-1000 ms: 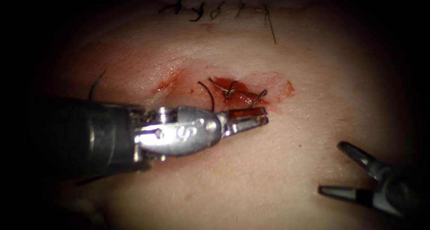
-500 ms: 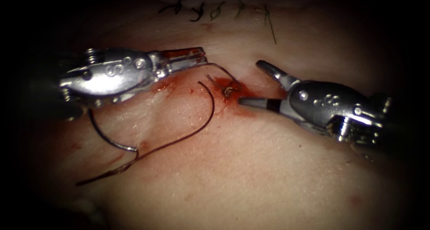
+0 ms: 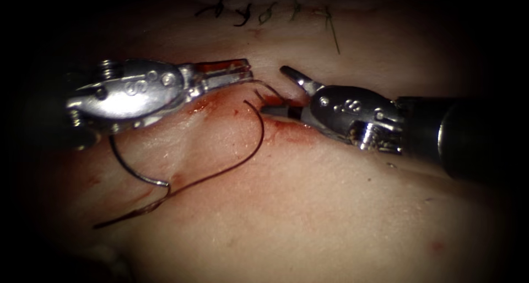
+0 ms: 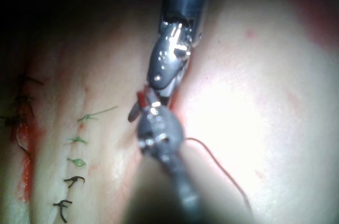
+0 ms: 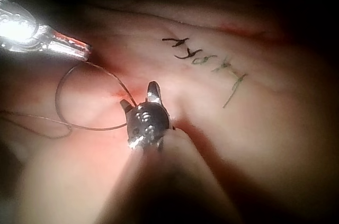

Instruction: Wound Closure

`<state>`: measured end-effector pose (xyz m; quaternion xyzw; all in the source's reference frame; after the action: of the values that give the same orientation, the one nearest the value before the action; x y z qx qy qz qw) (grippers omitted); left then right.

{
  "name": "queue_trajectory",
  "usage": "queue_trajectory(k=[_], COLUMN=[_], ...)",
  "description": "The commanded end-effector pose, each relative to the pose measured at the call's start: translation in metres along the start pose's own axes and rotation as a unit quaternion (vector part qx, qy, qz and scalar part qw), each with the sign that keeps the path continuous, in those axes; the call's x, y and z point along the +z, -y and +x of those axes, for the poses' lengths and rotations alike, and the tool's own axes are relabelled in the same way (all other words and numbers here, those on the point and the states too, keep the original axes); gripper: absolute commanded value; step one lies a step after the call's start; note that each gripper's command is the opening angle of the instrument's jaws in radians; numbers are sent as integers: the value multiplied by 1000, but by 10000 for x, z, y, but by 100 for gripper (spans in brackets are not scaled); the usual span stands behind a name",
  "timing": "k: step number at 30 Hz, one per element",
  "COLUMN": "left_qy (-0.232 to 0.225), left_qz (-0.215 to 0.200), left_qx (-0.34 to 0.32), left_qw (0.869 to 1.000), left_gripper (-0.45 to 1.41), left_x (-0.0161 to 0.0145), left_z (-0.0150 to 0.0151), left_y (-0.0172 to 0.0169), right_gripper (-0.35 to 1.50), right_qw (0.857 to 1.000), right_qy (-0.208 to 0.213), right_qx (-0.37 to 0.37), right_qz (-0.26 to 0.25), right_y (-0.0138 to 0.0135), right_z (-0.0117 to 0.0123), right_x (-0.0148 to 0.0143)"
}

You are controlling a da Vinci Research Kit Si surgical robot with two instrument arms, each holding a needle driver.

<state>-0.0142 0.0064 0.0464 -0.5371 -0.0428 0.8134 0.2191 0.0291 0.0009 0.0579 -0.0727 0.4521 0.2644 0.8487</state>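
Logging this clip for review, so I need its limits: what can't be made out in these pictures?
- Endoscope view: the knot at the red-stained cut is hidden behind the right arm's open silver pincer.
- Endoscope view: the curved steel needle runs under the left arm's silver pincer, so its tip is hidden.
- The left pincer is shut on the thin dark thread; the exact grip point is too small to see.

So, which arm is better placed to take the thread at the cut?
Right, likely: right tool open at the cut; left tool shut on thread. Needle lies free on tissue, left of cut.
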Motion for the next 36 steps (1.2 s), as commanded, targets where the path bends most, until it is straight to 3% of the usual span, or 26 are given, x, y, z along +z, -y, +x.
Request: queue_trajectory(k=[1,24,32,36], left_qy=[1,2,3,4], left_qz=[0,0,-1,0], left_qx=[0,8,10,14], left_qw=[1000,1000,1000,1000], left_gripper=[-45,-45,-45,-45], left_x=[6,2,-5,-4], left_z=[-4,4,7,12], left_y=[-2,-4,-11,-13], right_gripper=[145,145,145,128], right_qw=[1000,1000,1000,1000], right_qy=[-1,5,5,2], right_qx=[-1,-18,-17,-20], right_qz=[-1,16,15,24], right_y=[3,35,30,33], right_z=[-6,-11,-11,-9], right_x=[17,59,65,66])
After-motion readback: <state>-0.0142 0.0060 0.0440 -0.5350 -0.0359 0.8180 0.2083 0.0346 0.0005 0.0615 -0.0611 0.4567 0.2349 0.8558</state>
